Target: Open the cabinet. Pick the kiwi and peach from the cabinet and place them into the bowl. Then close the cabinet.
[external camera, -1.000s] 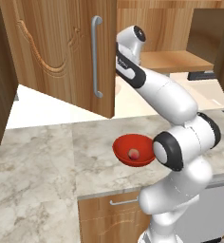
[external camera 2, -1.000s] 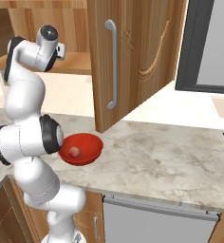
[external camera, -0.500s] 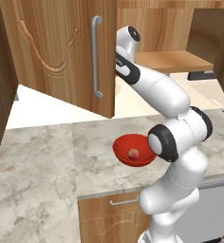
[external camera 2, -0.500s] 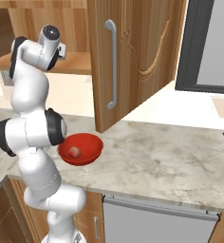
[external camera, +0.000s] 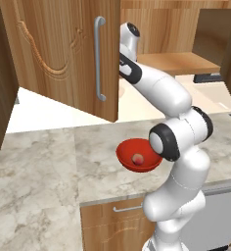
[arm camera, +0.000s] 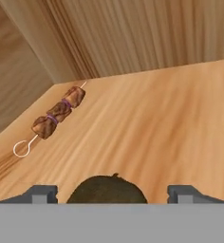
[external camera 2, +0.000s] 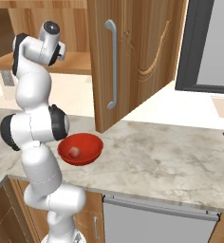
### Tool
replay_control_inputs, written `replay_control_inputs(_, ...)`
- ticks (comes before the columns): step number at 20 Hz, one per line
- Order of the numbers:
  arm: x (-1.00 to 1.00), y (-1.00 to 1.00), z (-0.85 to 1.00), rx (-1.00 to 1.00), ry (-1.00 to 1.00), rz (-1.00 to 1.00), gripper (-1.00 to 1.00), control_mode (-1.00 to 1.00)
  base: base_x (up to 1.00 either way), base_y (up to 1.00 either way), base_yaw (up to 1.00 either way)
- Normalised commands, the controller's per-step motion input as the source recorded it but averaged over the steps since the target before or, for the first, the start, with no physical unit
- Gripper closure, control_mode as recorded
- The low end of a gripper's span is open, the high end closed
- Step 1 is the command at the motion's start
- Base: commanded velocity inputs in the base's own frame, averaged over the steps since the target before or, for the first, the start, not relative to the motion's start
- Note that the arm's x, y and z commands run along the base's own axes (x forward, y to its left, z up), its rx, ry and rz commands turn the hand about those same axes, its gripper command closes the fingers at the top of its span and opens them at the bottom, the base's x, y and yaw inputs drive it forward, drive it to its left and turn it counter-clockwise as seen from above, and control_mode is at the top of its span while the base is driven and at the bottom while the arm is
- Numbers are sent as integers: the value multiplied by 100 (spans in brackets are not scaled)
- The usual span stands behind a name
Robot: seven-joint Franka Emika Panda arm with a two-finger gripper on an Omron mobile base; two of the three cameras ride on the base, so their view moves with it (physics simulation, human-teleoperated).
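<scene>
In my hand view the gripper [arm camera: 112, 192] sits spread wide, its 2 tips [arm camera: 42, 193] on either side of the brown kiwi [arm camera: 107, 190], which lies low between them on the cabinet shelf [arm camera: 171, 123]. The jaws have just begun to narrow, but I can't tell whether the pads touch the fruit, so I count nothing as held. Over the last second the arm has reached deeper into the cabinet [external camera: 63, 54], and I judge this the start of the grasp on the second fruit.

Further along the shelf, near the back corner, lies a meat skewer [arm camera: 57, 115], which neither base camera shows me.

The base views give what the hand camera cannot: the red bowl [external camera: 127, 159] on the marble counter [external camera: 49, 166], just beside the arm's elbow, with the peach [external camera: 137, 159] already in it, so 1 fruit is done. The door [external camera 2: 133, 52] stands open; its bar handle [external camera 2: 113, 64] is untouched.
</scene>
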Motion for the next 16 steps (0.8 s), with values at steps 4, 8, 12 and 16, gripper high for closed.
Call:
replay_control_inputs(4, 0, 4, -16, 0, 1, 0, 100, -100, 0, 0, 0)
replay_control_inputs(8, 0, 0, -29, 0, 0, 0, 100, -100, 0, 0, 0)
replay_control_inputs(12, 0, 0, -36, -4, -1, 0, 100, -100, 0, 0, 0)
replay_control_inputs(16, 0, -1, -10, -8, -1, 0, 100, -100, 0, 0, 0)
